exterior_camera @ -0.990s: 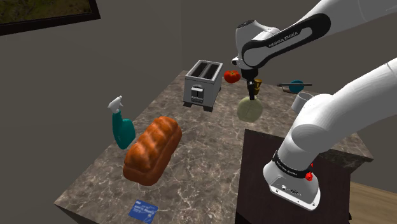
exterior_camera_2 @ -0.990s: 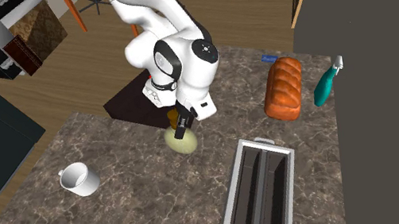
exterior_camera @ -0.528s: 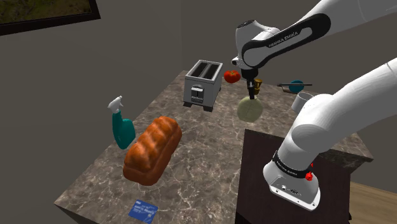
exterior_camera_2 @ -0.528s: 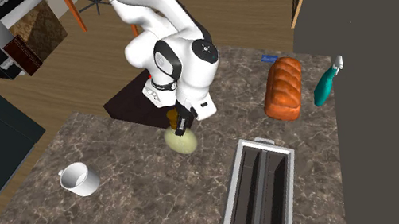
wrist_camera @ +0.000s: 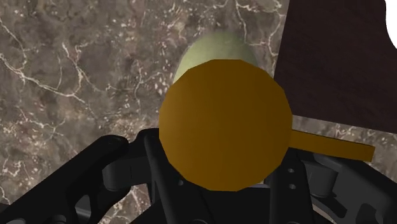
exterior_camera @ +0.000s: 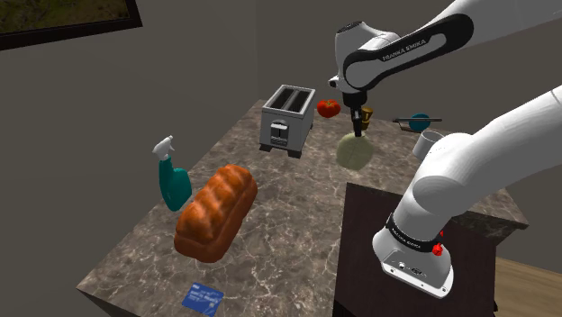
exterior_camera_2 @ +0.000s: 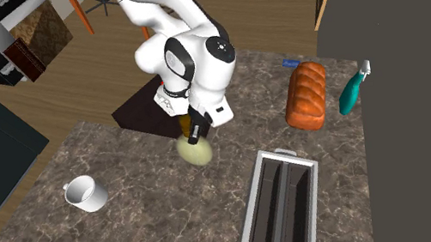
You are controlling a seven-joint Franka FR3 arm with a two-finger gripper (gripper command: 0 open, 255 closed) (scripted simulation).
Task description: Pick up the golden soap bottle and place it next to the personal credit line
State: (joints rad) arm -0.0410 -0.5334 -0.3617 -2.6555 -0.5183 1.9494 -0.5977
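The soap bottle [exterior_camera: 355, 152] has a round pale yellow-green body and a golden-brown pump top [wrist_camera: 222, 124]. It stands out in the middle of the marble counter [exterior_camera: 270, 194], near the stand. My black gripper [exterior_camera: 361, 126] comes straight down on it and is shut on the pump neck; in the second exterior view the gripper [exterior_camera_2: 193, 133] sits just above the bottle's body [exterior_camera_2: 195, 152]. The pump head hides the fingertips in the wrist view. A small blue card [exterior_camera: 202, 298] lies at the counter's near corner, past the bread, far from the bottle.
A silver toaster [exterior_camera: 288, 120] and a red tomato [exterior_camera: 328, 108] stand behind the bottle. A bread loaf [exterior_camera: 216, 212] and a teal spray bottle [exterior_camera: 171, 180] lie between the bottle and the card. A white mug [exterior_camera: 430, 142] is beside the dark stand [exterior_camera: 396, 234].
The fingers have shut on the bottle's pump neck. The hand has risen very slightly, and the bottle has come up with it.
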